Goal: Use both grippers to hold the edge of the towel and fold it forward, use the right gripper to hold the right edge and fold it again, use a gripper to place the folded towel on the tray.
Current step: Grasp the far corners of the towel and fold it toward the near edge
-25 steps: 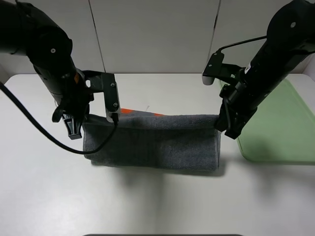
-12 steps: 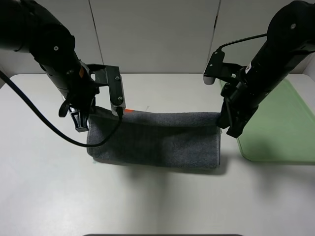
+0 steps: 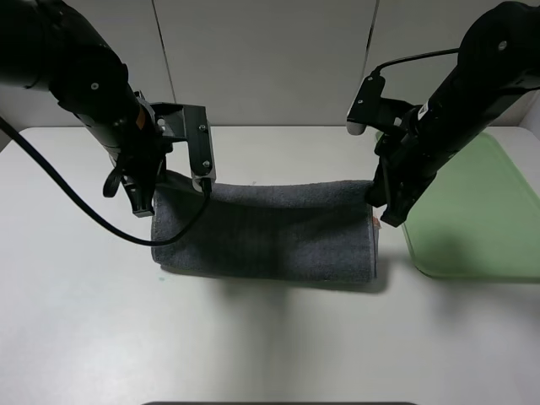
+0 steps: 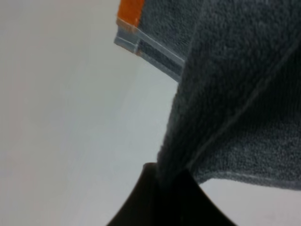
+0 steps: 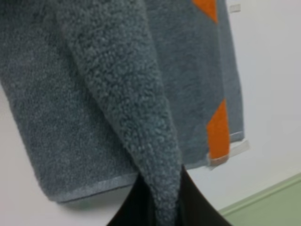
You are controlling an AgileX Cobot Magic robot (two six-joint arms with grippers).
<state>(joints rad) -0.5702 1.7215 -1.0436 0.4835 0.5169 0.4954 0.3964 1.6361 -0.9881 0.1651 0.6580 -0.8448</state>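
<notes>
In front of the dark grey fluffy cloth towel there is just white bench. The towel lies in the middle of the bench, bent over on itself, with its round fold on the near side. Its long way runs side to side, from one arm to the other.

The top layer's edge is held up above the towel's far side. The black left gripper has the towel's left corner. Its fingers are pressed together, pinching the cloth. The black right gripper has the towel's right corner, and its fingers pinch the cloth too. Each arm is at its own end, so neither is nearer.

Under the held edge, the wrist views show the towel's lower layer flat on the bench, with orange patches and a pale hem. I think the next move must carry the held edge a bit farther and lay it on that far hem, both ends level.

The flat pale green plastic tray sits just beside the towel's right end, past the right arm. Beyond the towel there is more bench, then the pale wall. Nothing stands in the way.
</notes>
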